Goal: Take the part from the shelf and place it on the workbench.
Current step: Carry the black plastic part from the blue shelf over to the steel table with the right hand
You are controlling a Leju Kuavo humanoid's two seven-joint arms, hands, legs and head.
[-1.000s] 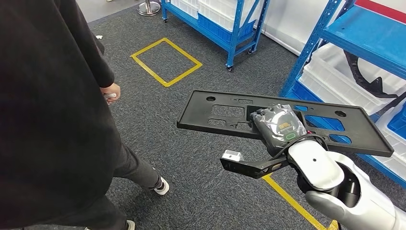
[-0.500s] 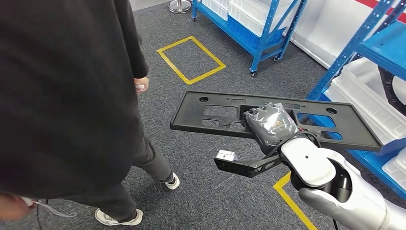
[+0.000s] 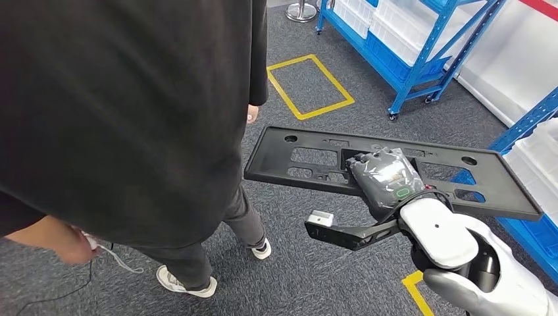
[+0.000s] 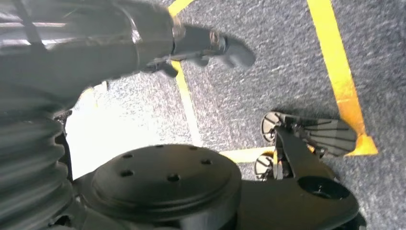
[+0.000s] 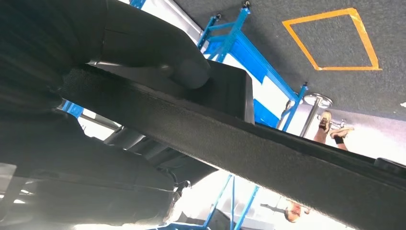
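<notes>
The part (image 3: 309,158) is a long flat black plastic plate with cut-outs and holes, held level over the grey carpet. My right hand (image 3: 385,178) grips it near the middle of its near edge, fingers over the top. In the right wrist view the thick grey thumb (image 5: 186,72) presses against the part's dark textured edge (image 5: 268,153). My left hand (image 4: 206,45) hangs above the floor in the left wrist view, fingers stretched out and holding nothing.
A person in black clothes (image 3: 131,99) stands very close on the left, beside the part's left end. Blue shelving with white bins (image 3: 421,46) stands at the back right, and another blue rack (image 3: 533,125) at the right. A yellow taped square (image 3: 309,85) marks the floor.
The whole view has swung, so the camera has turned: shelves and floor marking slid right and the person fills more of the left. The part stays in my right hand.
</notes>
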